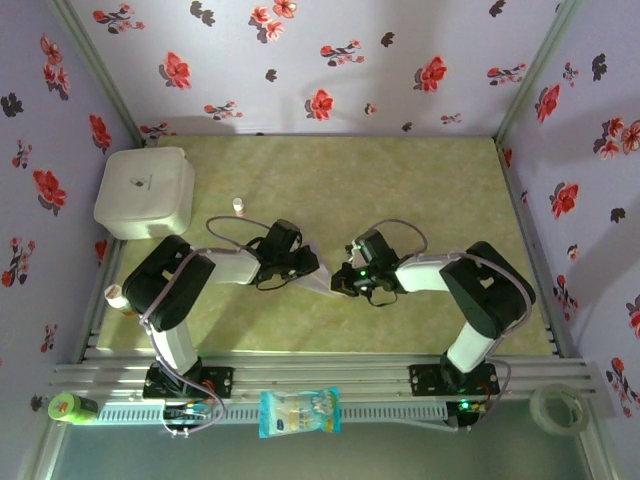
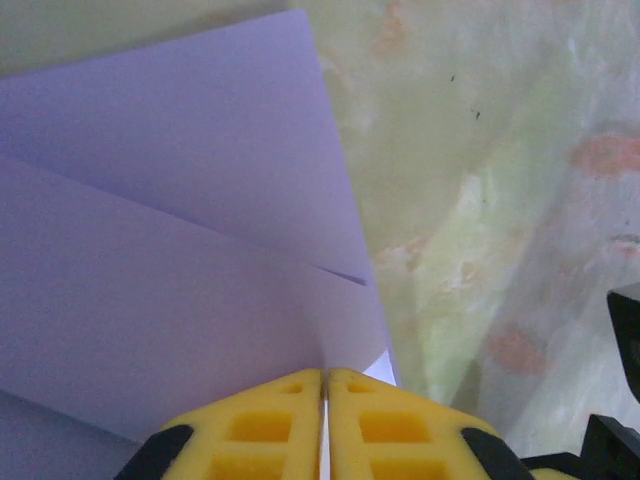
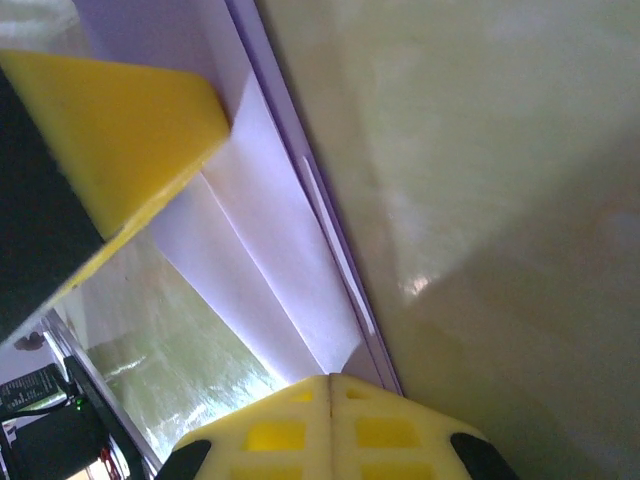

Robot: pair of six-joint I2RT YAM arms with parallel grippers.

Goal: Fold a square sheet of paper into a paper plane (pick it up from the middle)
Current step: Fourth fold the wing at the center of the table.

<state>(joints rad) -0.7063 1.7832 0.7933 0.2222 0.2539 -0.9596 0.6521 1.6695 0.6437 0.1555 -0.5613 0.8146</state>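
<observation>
**Desk:** What sits on the left, seen from above?

**Photographer:** A small green container (image 1: 72, 408) lies on the front rail at eight o'clock. A white rounded box (image 1: 145, 192) stands on the green worktop (image 1: 430, 180) at ten o'clock. A small white cylinder (image 1: 238, 205) is near the box's three o'clock side but apart from it. A blue-and-white packet (image 1: 300, 412) lies on the rail at six o'clock.

**Desk:** And the left tool?

**Photographer:** The left tool (image 1: 312, 270) reaches toward three o'clock, close to the middle of the worktop. On its wrist camera the yellow fingers (image 2: 265, 425) are pressed together, pinching the near edge of the lilac paper (image 2: 180, 250). The paper fans out toward eleven o'clock in overlapping folded layers.

**Desk:** Where is the paper overall?

**Photographer:** From above, it is a narrow pale strip between the two tools, just on the six o'clock side of the worktop's centre. Whether it rests on the surface, I cannot tell.

**Desk:** The right tool?

**Photographer:** The right tool (image 1: 341, 284) points toward nine o'clock and meets the paper from the other side. On its wrist camera its fingers (image 3: 390, 435) are closed on a folded corner of the paper. One yellow finger of the left tool shows at ten o'clock. A roll of clear tape (image 1: 557, 408) rests at four o'clock, past the rail's right end.
</observation>
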